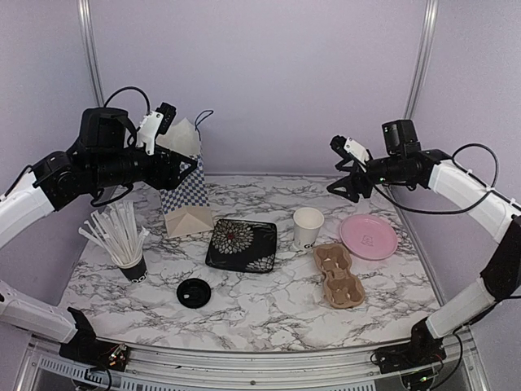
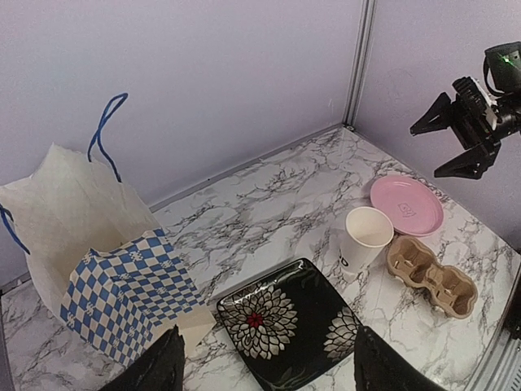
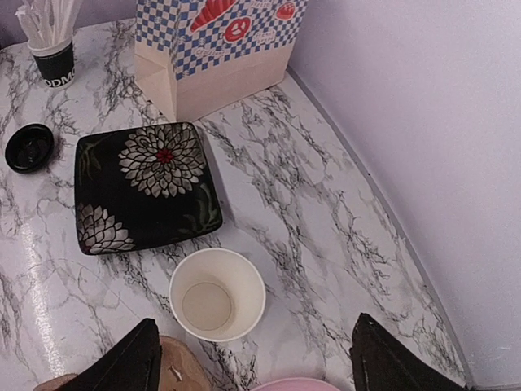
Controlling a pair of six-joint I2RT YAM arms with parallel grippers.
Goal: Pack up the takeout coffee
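Marble table [image 1: 269,314], contents by count: one white paper cup [image 1: 308,226], upright and uncovered, between one black square floral plate [image 1: 241,244] and one pink round plate [image 1: 369,236], just behind one brown cardboard cup carrier [image 1: 339,275]. One round black lid [image 1: 194,292] lies flat, well apart from the cup, near one short black cup of white straws [image 1: 130,265], and one blue-checked paper bag [image 1: 186,191] stands at the back left. Grippers, two: left gripper [image 2: 269,358] near the bag and right gripper [image 2: 431,151] above the white cup, each with fingers spread wide and holding nothing.
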